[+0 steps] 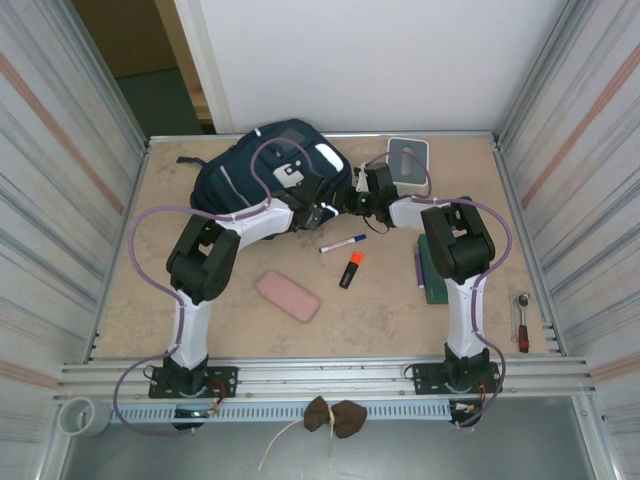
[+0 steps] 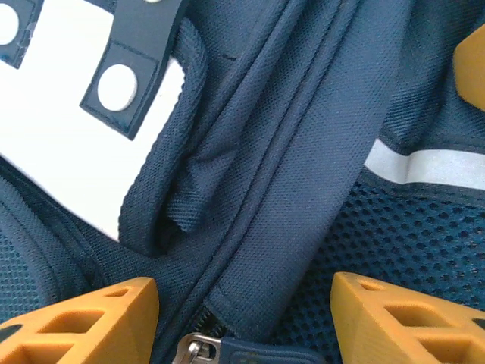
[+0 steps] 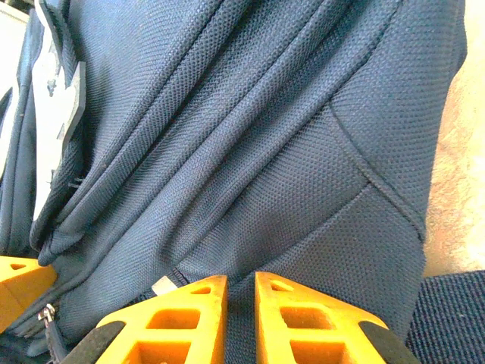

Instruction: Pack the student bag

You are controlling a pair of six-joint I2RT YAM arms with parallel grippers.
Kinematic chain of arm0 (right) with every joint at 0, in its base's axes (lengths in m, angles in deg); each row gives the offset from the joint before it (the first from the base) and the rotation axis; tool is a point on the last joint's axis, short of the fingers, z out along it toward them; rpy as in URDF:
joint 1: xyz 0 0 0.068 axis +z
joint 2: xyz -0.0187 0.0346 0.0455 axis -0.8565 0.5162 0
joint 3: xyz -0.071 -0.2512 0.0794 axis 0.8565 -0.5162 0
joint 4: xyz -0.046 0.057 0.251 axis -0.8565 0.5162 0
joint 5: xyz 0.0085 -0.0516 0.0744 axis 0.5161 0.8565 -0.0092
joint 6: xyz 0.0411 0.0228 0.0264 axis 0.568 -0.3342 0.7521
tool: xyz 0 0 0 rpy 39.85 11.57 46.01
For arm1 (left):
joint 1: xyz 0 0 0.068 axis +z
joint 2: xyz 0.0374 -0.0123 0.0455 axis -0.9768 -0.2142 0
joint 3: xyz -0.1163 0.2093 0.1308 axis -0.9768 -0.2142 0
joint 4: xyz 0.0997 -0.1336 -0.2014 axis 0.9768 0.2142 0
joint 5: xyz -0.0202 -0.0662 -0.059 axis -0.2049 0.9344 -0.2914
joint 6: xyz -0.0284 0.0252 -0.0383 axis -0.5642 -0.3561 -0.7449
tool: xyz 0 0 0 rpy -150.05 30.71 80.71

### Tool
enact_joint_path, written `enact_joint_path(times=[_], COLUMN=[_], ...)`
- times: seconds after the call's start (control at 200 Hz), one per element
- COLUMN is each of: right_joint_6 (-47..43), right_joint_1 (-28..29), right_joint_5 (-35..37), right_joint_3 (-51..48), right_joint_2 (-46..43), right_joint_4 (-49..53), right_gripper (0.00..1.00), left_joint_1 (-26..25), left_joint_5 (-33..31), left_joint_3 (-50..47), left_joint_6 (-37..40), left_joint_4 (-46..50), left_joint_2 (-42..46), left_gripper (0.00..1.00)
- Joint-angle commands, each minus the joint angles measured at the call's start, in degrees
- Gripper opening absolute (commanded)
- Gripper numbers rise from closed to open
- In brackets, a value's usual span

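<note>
The student bag [image 1: 262, 168], navy blue with white patches, lies at the back of the table. Both grippers meet at its near right corner. My left gripper [image 1: 322, 212] is open over the bag fabric [image 2: 303, 152], its orange fingers [image 2: 98, 318] standing apart on either side of a zipper seam. The metal zipper pull [image 2: 198, 350] sits just at the bottom edge between them. My right gripper [image 3: 241, 282] is shut on a narrow fold of the bag's cloth [image 3: 250, 152]. In the top view the right gripper [image 1: 357, 200] sits just right of the left one.
On the table in front of the bag lie a marker pen [image 1: 342, 243], an orange highlighter [image 1: 350, 270], a pink case [image 1: 287, 296] and a green notebook [image 1: 432, 272]. A white-grey box [image 1: 408, 160] stands at the back right. A ratchet tool [image 1: 521, 322] lies by the right edge.
</note>
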Motion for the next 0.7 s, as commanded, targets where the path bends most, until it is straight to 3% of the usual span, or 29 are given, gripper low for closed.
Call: enact_joint_path(times=[0.0,0.696], right_joint_6=[0.8,1.0], right_joint_1=[0.1,-0.3], right_joint_5=[-1.1,-1.0], right_joint_3=[-2.0,-2.6], right_joint_2=[0.2,0.1], right_joint_4=[3.3,3.0], right_gripper=[0.16,0.16], left_joint_1=[-0.2,0.0], left_joint_5=[-2.3,-2.4], left_joint_3=[-1.1,-5.1], left_joint_6=[0.5,1.1], left_joint_4=[2.3,2.4], left_joint_2=[0.3,5.7], left_gripper=[0.58,0.34])
